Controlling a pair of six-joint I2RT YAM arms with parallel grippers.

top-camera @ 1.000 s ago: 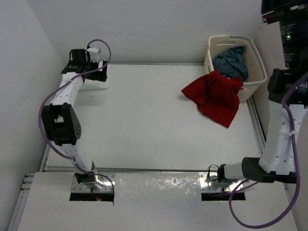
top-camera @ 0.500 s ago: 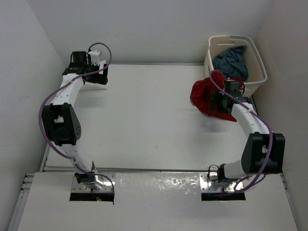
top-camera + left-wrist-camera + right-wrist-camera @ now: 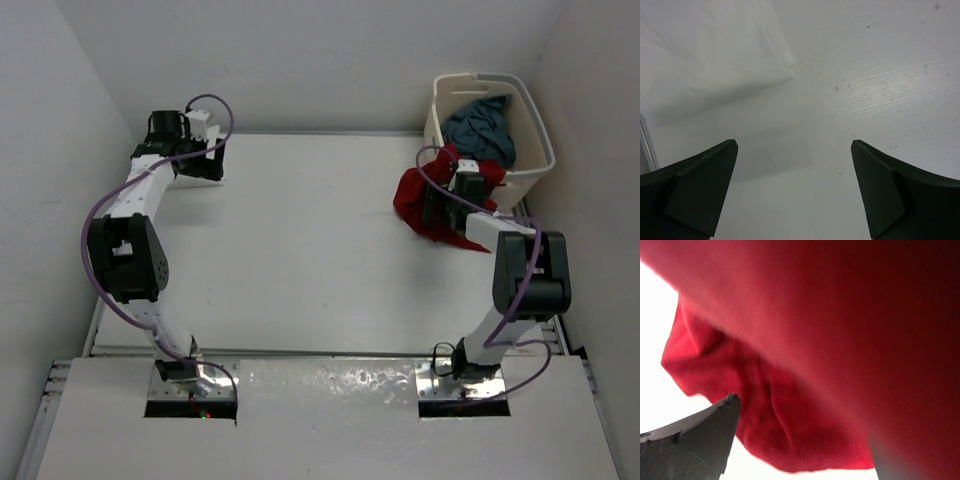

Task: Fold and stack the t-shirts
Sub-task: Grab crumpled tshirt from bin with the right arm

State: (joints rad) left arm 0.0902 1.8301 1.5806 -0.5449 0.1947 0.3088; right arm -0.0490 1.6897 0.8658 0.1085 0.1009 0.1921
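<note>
The red t-shirt (image 3: 410,195) lies bunched on the table at the foot of the basket, one part still up against the basket wall. My right gripper (image 3: 437,200) is down on it, open; in the right wrist view red cloth (image 3: 840,340) fills the frame and covers the right finger. The slate blue-grey t-shirt (image 3: 482,125) sits inside the basket. The white t-shirt (image 3: 190,182) lies folded at the far left corner. My left gripper (image 3: 205,158) hovers there, open and empty (image 3: 794,145), with the white cloth (image 3: 705,50) just beyond its fingers.
The cream laundry basket (image 3: 540,130) stands at the back right corner against the wall. Side walls close in the table on the left and right. A raised rail (image 3: 530,250) runs along the table's right edge.
My right arm has swung in from the right side and come down onto the red t-shirt, now open. The red shirt is more bunched. My left arm has barely moved.
</note>
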